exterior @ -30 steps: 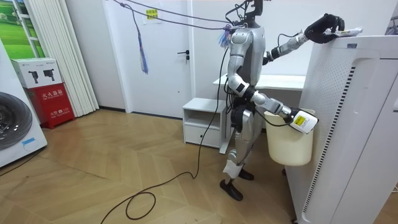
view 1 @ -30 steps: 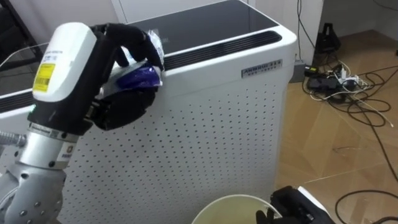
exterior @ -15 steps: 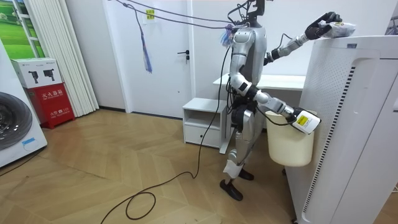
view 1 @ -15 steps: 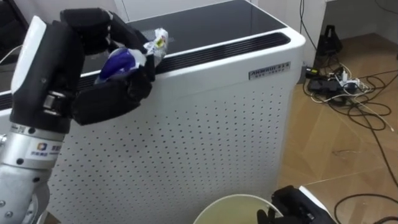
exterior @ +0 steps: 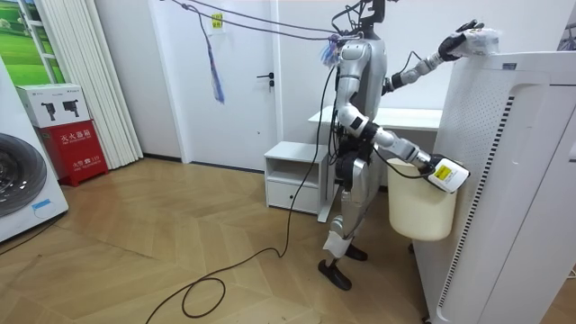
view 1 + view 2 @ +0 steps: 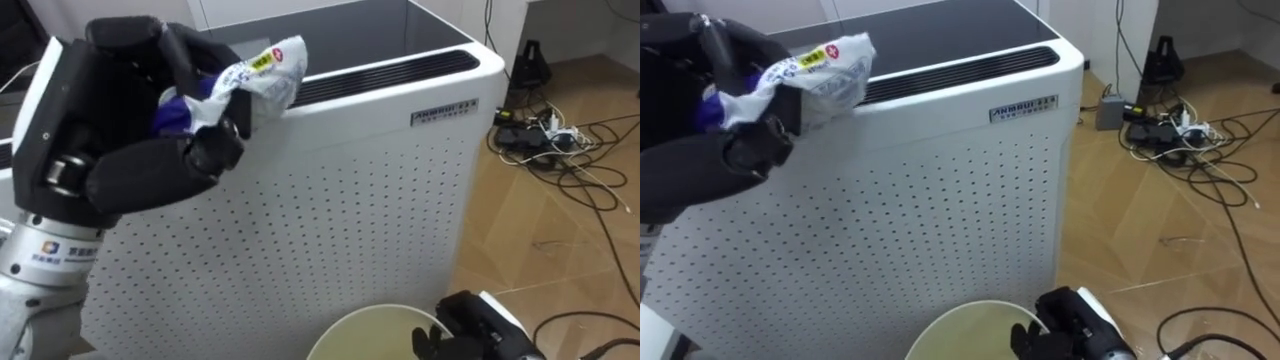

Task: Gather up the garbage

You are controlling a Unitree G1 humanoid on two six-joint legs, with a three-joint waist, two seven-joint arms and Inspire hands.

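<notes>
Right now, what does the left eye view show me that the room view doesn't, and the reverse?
Left eye view: close detail, the left hand curled round a crumpled wrapper with a yellow label at the purifier's top edge, and tangled cables on the floor to its right. Room view: the robot standing upright beside the purifier, a washing machine at the room view's left, a small white cabinet. Both: the wrapper held at the white purifier's top, and the cream bucket gripped by the right hand.

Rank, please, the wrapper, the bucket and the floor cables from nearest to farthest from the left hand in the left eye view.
1. Wrapper: gripped in the left hand.
2. Bucket: below, at the view's bottom edge.
3. Floor cables: far right, on the floor.
</notes>
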